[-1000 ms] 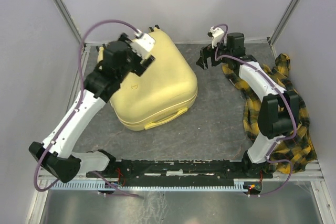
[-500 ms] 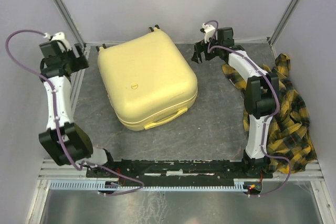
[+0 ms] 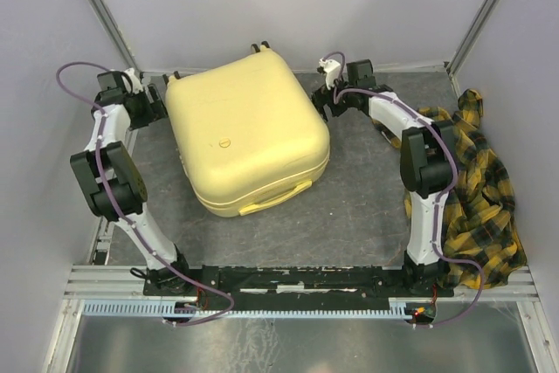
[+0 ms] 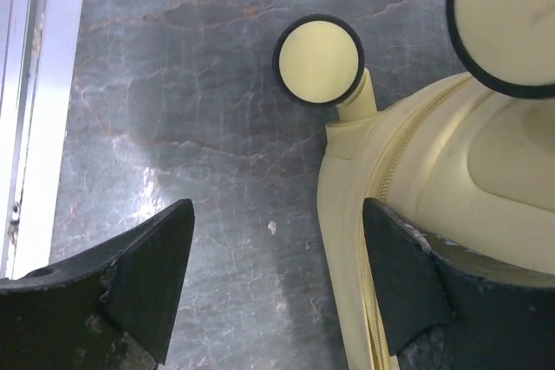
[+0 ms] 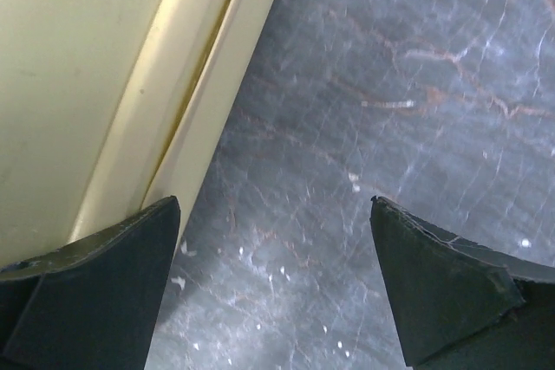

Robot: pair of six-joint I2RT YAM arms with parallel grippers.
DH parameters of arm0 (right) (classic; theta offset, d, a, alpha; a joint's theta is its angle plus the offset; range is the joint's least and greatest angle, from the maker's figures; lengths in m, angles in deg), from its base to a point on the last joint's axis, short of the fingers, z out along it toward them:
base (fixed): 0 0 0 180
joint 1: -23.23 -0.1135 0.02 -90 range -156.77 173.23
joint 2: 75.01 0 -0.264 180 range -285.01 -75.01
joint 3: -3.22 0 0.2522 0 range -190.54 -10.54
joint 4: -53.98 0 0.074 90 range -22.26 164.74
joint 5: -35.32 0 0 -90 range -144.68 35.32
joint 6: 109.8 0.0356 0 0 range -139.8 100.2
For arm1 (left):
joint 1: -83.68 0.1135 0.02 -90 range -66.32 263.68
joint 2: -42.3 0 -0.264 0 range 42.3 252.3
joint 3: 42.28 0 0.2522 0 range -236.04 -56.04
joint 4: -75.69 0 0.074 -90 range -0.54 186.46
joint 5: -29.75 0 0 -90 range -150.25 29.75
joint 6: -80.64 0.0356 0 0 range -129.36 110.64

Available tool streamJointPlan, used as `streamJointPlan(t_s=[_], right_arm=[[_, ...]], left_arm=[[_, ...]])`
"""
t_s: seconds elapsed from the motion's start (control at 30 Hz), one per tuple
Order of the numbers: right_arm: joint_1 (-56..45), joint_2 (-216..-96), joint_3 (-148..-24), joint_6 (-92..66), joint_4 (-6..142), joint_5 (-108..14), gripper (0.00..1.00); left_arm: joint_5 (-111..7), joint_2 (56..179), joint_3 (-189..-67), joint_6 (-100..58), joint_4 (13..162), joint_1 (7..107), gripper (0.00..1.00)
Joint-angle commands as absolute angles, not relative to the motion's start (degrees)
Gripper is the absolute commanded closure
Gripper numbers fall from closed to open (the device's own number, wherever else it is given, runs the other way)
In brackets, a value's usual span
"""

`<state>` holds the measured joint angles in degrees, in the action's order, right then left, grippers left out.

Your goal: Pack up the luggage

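Both arms have moved in the last second. The left gripper (image 3: 159, 102), which was over the suitcase's (image 3: 247, 133) top one second ago and then swung far out toward the left wall, has now come back and sits low just beside the suitcase's far left corner. The right gripper (image 3: 325, 104) has slid leftward and is now close to the suitcase's right side.

In the wrist views both grippers are wide open and hold nothing. The left one frames a suitcase wheel (image 4: 319, 60) and the zipper line; the right one has the seam between the two shells at its left finger (image 5: 87, 292).

So the two grippers now stand on opposite sides of the suitcase. I judge that they are getting ready to work on the case itself, perhaps on its zipper or lid, but the pictures do not settle which.

The suitcase lies flat and closed on the table (image 3: 349, 207), its handle toward the arms. The shirt (image 3: 476, 194) lies crumpled well to the right of the suitcase, outside it. Whether anything is inside the case cannot be seen.

Count: one suitcase, one checked yellow-and-black shirt, two arms. Two wheels show in the left wrist view.
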<state>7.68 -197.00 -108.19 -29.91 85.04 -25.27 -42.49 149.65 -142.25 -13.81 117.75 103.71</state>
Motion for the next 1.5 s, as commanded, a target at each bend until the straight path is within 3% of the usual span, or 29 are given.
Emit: streamJointPlan(t_s=[0.0, 0.4, 0.6, 0.77, 0.97, 1.3, 1.47], right_arm=[[7.8, -190.1, -104.2, -35.7, 86.3, -22.5, 0.01], [11.3, -173.3, -85.6, -43.5, 91.9, -25.6, 0.01], [12.0, -166.7, -77.7, -41.4, 89.6, -26.6, 0.01], [12.9, -165.9, -78.8, -39.6, 90.4, -28.9, 0.01], [17.9, -160.3, -79.8, -38.3, 95.6, -27.8, 0.01], [22.2, -147.5, -84.1, -28.3, 103.4, -26.0, 0.01], [22.3, -139.5, -82.1, -21.9, 104.6, -26.0, 0.01]], left_arm=[[-35.5, 149.1, -144.3, -10.0, 116.5, 93.1, 0.15], [-35.2, 139.6, -127.5, -13.2, 111.3, 75.9, 0.17], [-36.1, 134.3, -122.1, -14.7, 110.7, 74.0, 0.17], [-37.2, 129.4, -119.3, -14.8, 111.8, 73.0, 0.16], [-40.4, 128.5, -128.3, -9.7, 122.5, 78.2, 0.01], [-44.4, 132.3, -155.0, -1.0, 142.4, 87.3, 0.01], [-46.9, 125.6, -152.0, 1.2, 142.1, 87.2, 0.01]])
